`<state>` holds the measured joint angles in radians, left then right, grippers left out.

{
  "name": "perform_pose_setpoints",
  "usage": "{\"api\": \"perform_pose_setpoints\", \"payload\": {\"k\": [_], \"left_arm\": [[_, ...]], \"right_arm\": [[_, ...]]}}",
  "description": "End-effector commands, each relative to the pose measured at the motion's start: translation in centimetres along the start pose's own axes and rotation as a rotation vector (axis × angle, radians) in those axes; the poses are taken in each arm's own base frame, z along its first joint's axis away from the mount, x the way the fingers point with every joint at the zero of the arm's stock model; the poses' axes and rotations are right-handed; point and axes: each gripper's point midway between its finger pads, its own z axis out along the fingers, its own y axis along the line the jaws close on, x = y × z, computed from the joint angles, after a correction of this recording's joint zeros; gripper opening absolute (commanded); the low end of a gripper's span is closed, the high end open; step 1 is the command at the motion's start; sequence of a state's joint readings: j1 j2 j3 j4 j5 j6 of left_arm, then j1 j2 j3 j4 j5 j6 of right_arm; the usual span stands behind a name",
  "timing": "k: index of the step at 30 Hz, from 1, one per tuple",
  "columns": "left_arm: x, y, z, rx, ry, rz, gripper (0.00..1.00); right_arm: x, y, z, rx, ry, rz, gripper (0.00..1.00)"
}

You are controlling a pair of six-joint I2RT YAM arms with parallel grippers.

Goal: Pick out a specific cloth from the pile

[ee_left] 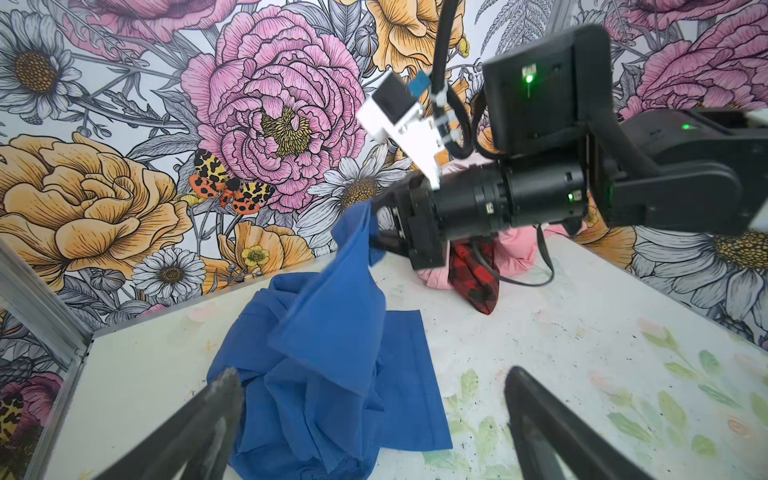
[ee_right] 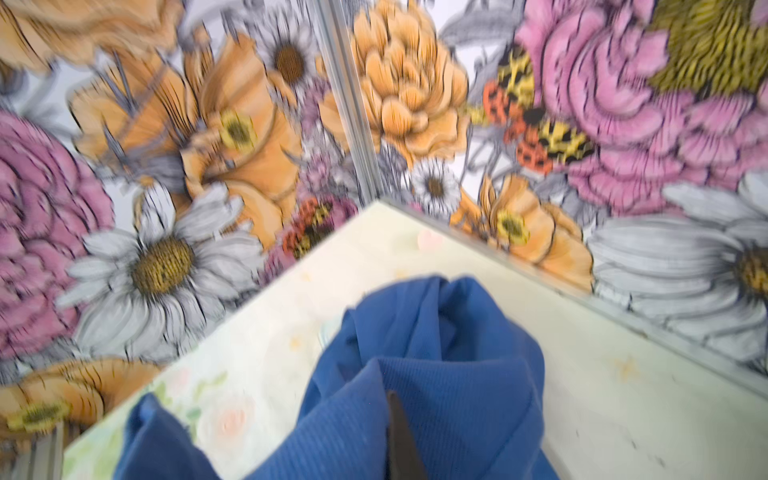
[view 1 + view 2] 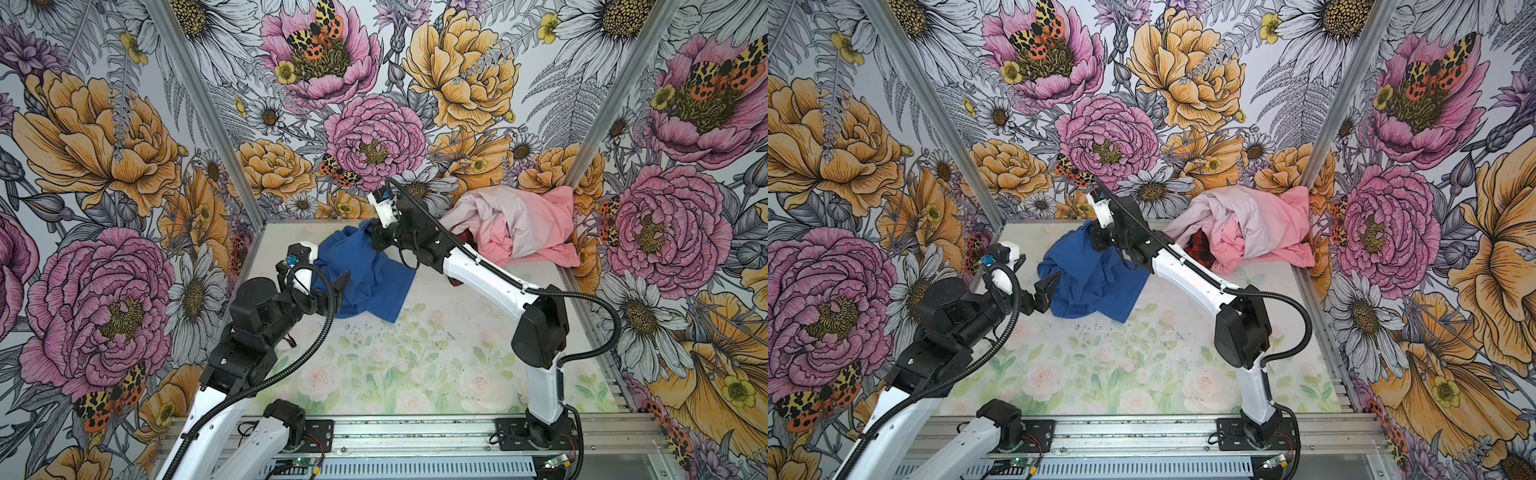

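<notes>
A table with a pale, faded print of roses and leaves fills the lower centre in both top views, flecked with dark specks. Walls papered with big pink and orange flowers, daisies and spotted moths surround it. Metal posts mark the back corners. An aluminium rail crosses the bottom edge.

There is one blue cloth. There is one pile of clothes. In the pile I can count three things: one pale pink cloth, one brighter pink cloth and one red-and-black checked cloth. I cannot tell if more hide under them. That makes four cloths in all. There are two robot arms: one left arm and one right arm. Each arm has one tool, so there are two: the left tool and the right tool. The left tool shows two fingers. There is one surface.
</notes>
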<state>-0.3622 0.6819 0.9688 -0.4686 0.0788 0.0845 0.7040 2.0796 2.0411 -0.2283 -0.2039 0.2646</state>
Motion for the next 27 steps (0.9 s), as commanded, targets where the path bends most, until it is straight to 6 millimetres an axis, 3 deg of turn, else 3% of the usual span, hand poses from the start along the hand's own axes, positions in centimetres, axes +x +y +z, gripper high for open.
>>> {"api": "perform_pose_setpoints", "payload": {"k": [1,4,6,12,16,18,21,27], "left_arm": [[-0.3,0.8,-0.2,-0.039,-0.024,-0.004,0.99],[-0.3,0.6,-0.3,-0.029,-0.024,-0.009,0.99],[-0.4,0.5,-0.4,-0.025,-0.029,-0.007,0.99],[-0.7,0.6,-0.7,-0.031,-0.042,0.001,0.99],[-1.0,0.6,-0.6,-0.03,-0.045,-0.003,0.99],[-1.2,0.7,-0.7,-0.037,-0.047,-0.006,0.99],[-1.3,0.9,-0.6,-0.046,-0.041,-0.014,0.99],[-0.9,0.3,-0.3,-0.012,-0.018,-0.035,0.99]], "right_arm": [[6.4,-2.4,5.7,0.015,0.116,0.107,0.0],[12.0,-4.5,8.6,0.065,0.217,0.164,0.0],[15.4,-5.3,9.2,0.099,0.297,0.19,0.0],[23.3,-3.6,7.7,0.201,0.548,0.202,0.0],[28.2,-2.7,9.5,0.169,0.652,0.333,0.03],[28.4,-1.9,11.4,0.124,0.639,0.37,0.03],[26.9,-1.8,13.9,0.105,0.548,0.383,0.05],[23.8,-3.5,16.2,0.035,0.387,0.381,0.14]]}}
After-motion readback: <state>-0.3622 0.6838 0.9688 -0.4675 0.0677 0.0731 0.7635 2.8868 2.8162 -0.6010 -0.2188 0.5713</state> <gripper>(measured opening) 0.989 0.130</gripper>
